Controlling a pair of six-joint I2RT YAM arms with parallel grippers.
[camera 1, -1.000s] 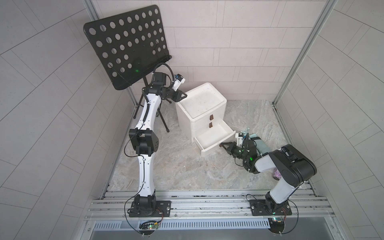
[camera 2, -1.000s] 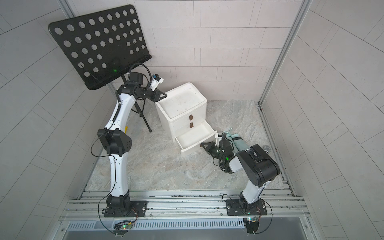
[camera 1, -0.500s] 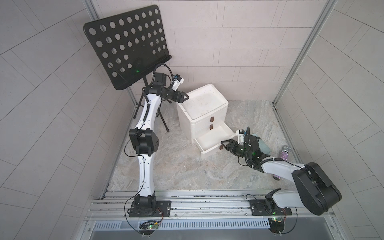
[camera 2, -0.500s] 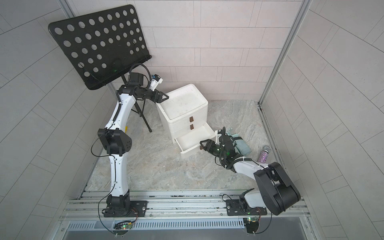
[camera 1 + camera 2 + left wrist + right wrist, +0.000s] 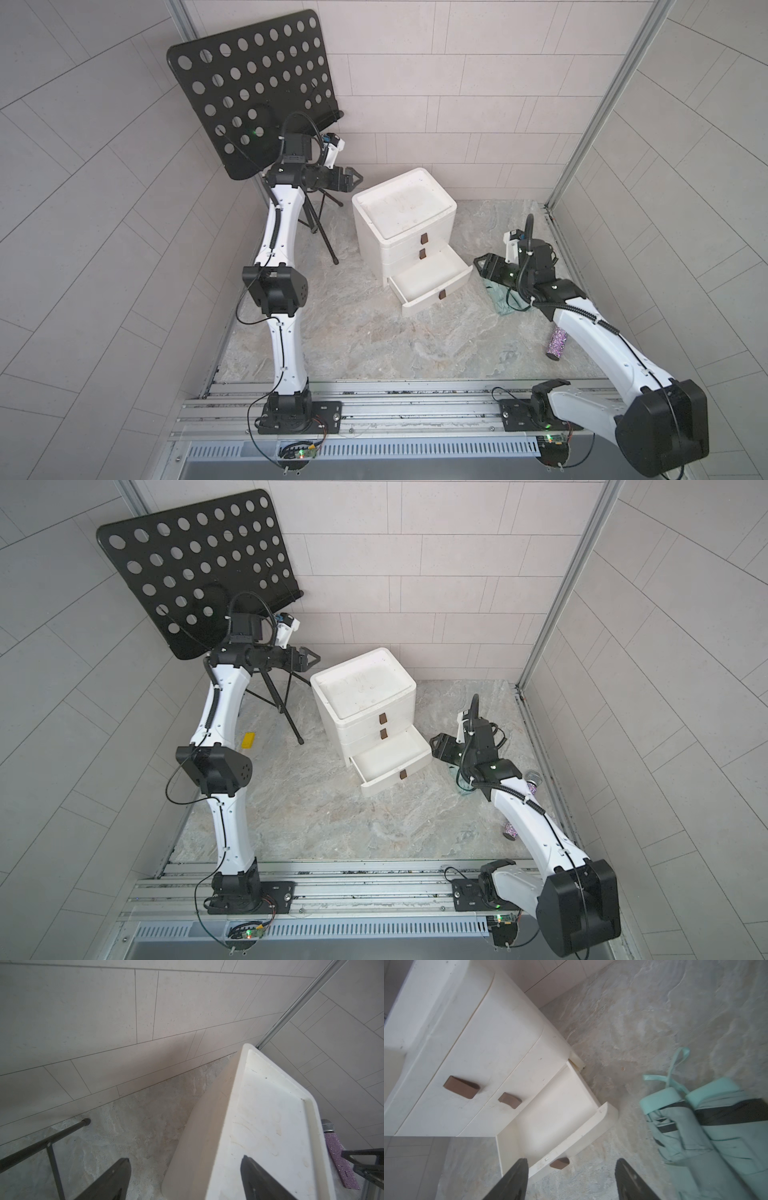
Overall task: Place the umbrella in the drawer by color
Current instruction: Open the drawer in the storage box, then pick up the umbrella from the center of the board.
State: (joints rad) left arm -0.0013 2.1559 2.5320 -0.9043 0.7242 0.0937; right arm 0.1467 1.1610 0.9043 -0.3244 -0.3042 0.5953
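A white cabinet (image 5: 403, 208) stands on the stone floor with three brown-handled drawers. Its bottom drawer (image 5: 432, 274) (image 5: 556, 1118) is pulled out and looks bare inside. Two folded mint-green umbrellas (image 5: 685, 1130) lie side by side on the floor to the right of that drawer, mostly under my right arm in a top view (image 5: 500, 297). My right gripper (image 5: 478, 264) (image 5: 571, 1159) hovers open just beside the drawer's right corner, holding nothing. My left gripper (image 5: 357, 178) (image 5: 185, 1158) is open in the air at the cabinet's back left top edge.
A black perforated music stand (image 5: 253, 91) with tripod legs (image 5: 324, 232) stands at the back left behind my left arm. A purple glittery microphone (image 5: 557, 343) (image 5: 336, 1157) lies near the right wall. A small yellow piece (image 5: 248, 739) lies on the floor at the left.
Both grippers went from shut to open. My right arm stretched out to the right, uncovering the purple microphone; its gripper rose a little beside the drawer. The left arm drew back a little to the left.
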